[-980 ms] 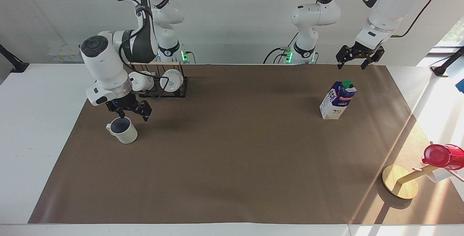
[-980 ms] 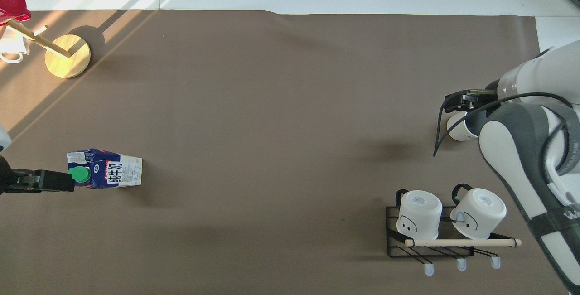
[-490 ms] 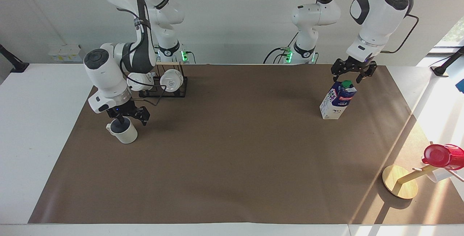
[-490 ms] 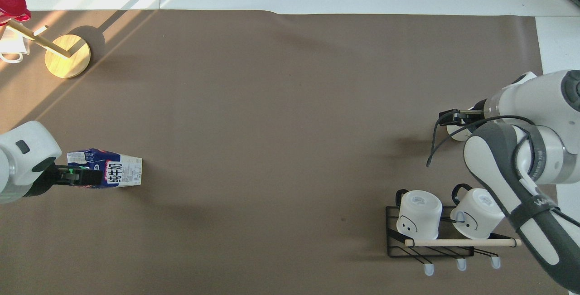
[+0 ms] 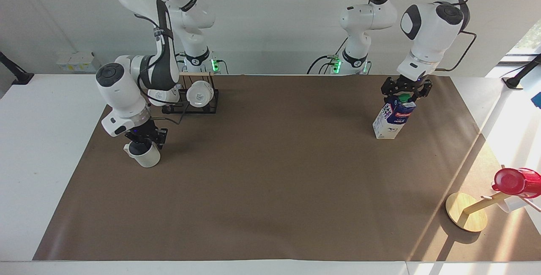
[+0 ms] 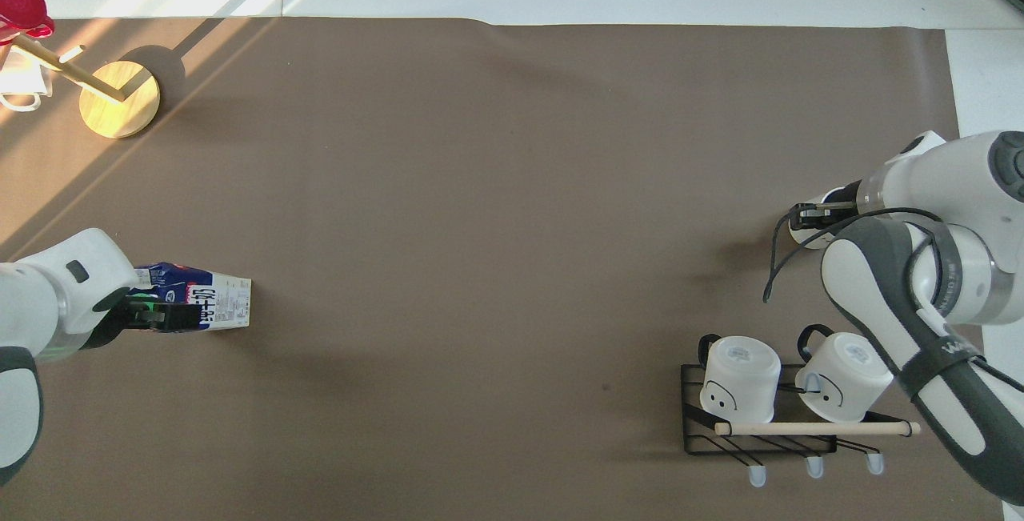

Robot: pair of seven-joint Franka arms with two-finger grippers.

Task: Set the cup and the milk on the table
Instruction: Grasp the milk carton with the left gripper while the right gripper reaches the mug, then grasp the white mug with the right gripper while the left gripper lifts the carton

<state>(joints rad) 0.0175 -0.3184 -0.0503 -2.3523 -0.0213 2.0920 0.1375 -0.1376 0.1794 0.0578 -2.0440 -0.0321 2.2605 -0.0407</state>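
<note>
Both arms have dropped in the last second: the right gripper [image 5: 144, 139] is now closing on the cup's [image 5: 145, 156] rim, the left gripper [image 5: 405, 96] brackets the milk's [image 5: 393, 116] cap (grip unclear). Both stand on the surface [image 5: 270, 190]; lifting comes next.

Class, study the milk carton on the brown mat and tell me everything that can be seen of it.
The milk carton is tall, white low down and dark blue up top, with a red label band, black lettering and a green screw cap. It looks like coated card. It stands upright on the brown mat toward the left arm's end of the table. The left gripper sits at its top, fingers either side of the cap.
</note>
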